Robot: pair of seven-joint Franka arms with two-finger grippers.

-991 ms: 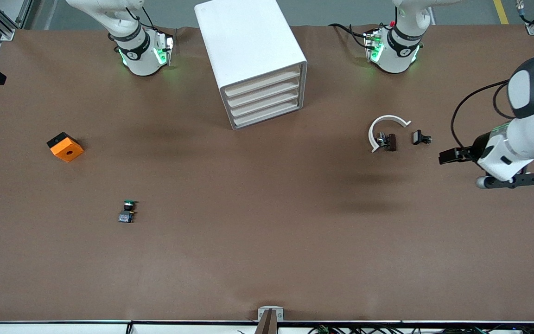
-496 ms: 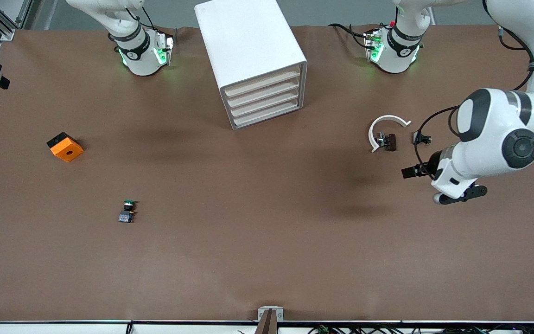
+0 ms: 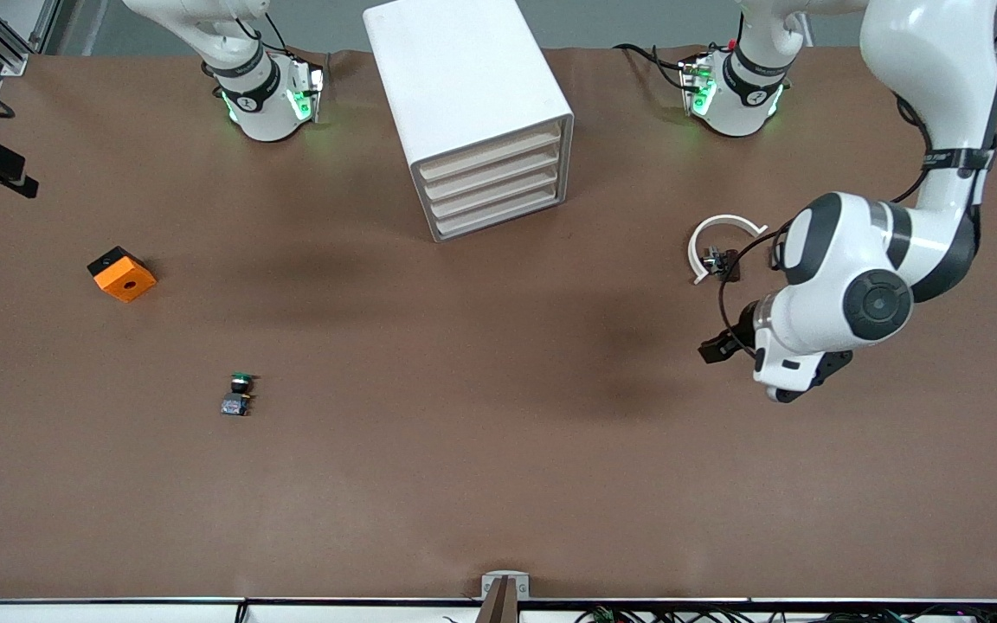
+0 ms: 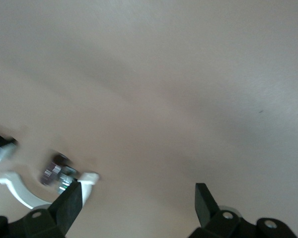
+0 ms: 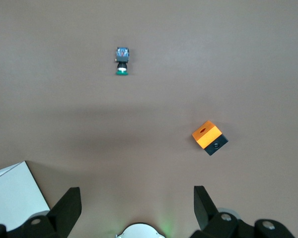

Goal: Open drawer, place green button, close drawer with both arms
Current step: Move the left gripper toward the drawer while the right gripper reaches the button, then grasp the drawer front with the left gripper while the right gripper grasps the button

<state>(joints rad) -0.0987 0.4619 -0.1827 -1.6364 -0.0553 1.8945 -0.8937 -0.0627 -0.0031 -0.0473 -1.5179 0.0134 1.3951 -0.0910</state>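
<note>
left pincer (image 4: 134, 198): released, empty, over bare tabletop (image 3: 498, 467) near white curved piece (image 3: 710, 238) | right pincer (image 5: 134, 201): released, empty, up high | button (image 3: 239, 394): on tabletop toward right arm's end, nearer front camera than orange block (image 3: 122, 274) | drawer unit (image 3: 472, 112): all drawers closed

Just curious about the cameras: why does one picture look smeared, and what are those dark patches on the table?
Left wrist view: motion-blurred, the white curved piece smeared. Right wrist view: sharp, the button crisp. Front view: soft dark patches on the table look like arm shadows.
</note>
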